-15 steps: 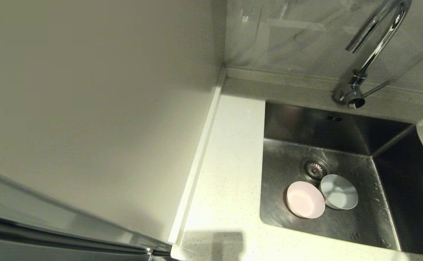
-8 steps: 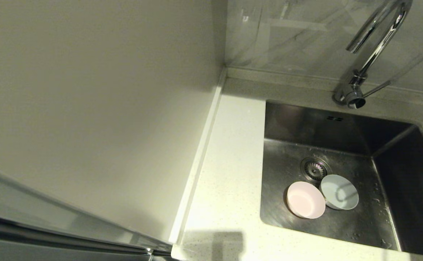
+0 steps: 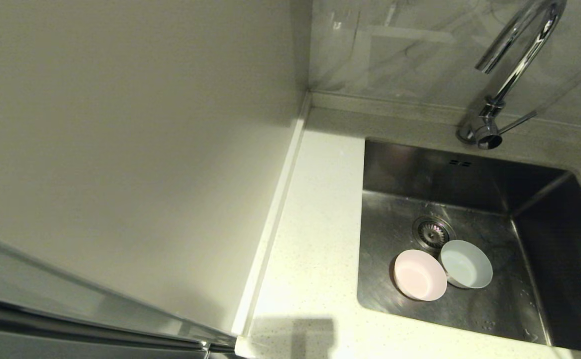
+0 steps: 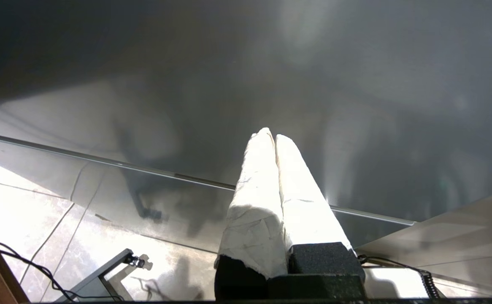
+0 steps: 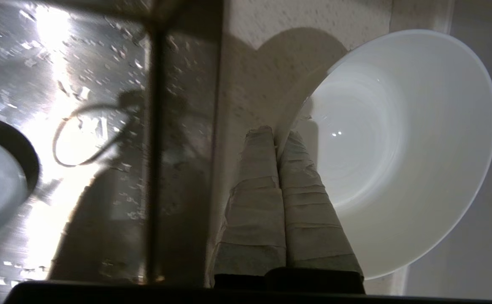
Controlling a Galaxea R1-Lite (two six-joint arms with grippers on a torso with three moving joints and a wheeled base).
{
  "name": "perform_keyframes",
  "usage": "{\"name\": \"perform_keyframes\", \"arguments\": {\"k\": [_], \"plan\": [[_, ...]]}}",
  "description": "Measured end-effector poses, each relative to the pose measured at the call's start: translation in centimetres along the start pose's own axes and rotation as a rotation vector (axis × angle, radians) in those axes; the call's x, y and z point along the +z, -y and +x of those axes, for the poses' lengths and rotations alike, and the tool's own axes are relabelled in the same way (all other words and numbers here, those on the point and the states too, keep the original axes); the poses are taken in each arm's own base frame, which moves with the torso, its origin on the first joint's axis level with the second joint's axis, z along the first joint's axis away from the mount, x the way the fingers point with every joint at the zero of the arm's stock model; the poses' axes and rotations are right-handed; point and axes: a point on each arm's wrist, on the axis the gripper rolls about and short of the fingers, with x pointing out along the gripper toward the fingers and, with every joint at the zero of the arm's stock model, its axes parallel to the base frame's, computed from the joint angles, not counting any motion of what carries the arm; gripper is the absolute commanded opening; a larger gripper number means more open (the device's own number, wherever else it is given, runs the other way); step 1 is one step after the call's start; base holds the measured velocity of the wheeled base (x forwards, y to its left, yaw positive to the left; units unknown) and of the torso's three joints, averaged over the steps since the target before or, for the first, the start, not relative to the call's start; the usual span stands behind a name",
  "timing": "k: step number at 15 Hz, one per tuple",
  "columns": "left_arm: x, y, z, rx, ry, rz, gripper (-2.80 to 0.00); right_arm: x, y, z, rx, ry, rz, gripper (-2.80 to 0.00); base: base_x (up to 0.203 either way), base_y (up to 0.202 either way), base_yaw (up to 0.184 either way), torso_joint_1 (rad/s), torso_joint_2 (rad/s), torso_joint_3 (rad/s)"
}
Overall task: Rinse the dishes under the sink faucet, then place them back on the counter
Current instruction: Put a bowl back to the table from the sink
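Note:
The pale pink bowl (image 3: pixel 419 274) and the pale blue-grey bowl (image 3: pixel 466 264) lie side by side on the floor of the sink (image 3: pixel 395 219), just in front of the drain (image 3: pixel 432 232). The chrome faucet (image 3: pixel 514 60) rises at the back right, dry, with its lever (image 3: pixel 517 122) sticking out to the right. In the right wrist view my right gripper (image 5: pixel 276 133) is shut on the rim of the grey-white bowl (image 5: pixel 398 160), holding it tilted over the speckled counter (image 5: pixel 305 17) beside the sink's wet wall (image 5: pixel 60 84). Neither gripper shows in the head view.
The counter (image 3: pixel 315 239) runs along the sink's left side, bounded by a cream wall panel (image 3: pixel 121 149). My left gripper (image 4: pixel 270 134) is parked low, shut and empty, facing a cabinet front and the tiled floor.
The grey-white bowl, seen at the head view's right edge a second ago, has moved out of that view to the right. Its shadow has left the blue-grey bowl.

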Motion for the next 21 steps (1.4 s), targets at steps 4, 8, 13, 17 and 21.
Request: {"name": "perform_keyframes", "arguments": {"k": [4, 8, 13, 17, 21], "plan": [[0.0, 0.0, 0.0, 0.000, 0.000, 0.000, -2.80, -0.6, 0.4, 0.9, -0.023, -0.035, -0.004, 0.00, 0.000, 0.000, 0.000, 0.000, 0.00, 0.000], [0.0, 0.0, 0.0, 0.000, 0.000, 0.000, -2.80, -0.4, 0.5, 0.7, -0.027, -0.028, -0.003, 0.00, 0.000, 0.000, 0.000, 0.000, 0.00, 0.000], [0.0, 0.0, 0.0, -0.001, 0.000, 0.000, -2.80, 1.3, -0.3, -2.5, 0.023, 0.076, 0.003, 0.00, 0.000, 0.000, 0.000, 0.000, 0.00, 0.000], [0.0, 0.0, 0.0, 0.000, 0.000, 0.000, -2.80, 1.6, -5.8, -6.9, 0.268, 0.164, -0.031, 0.00, 0.000, 0.000, 0.000, 0.000, 0.00, 0.000], [0.0, 0.0, 0.0, 0.000, 0.000, 0.000, -2.80, -0.4, -12.0, -8.7, 0.458, 0.125, -0.136, 0.00, 0.000, 0.000, 0.000, 0.000, 0.00, 0.000]]}}
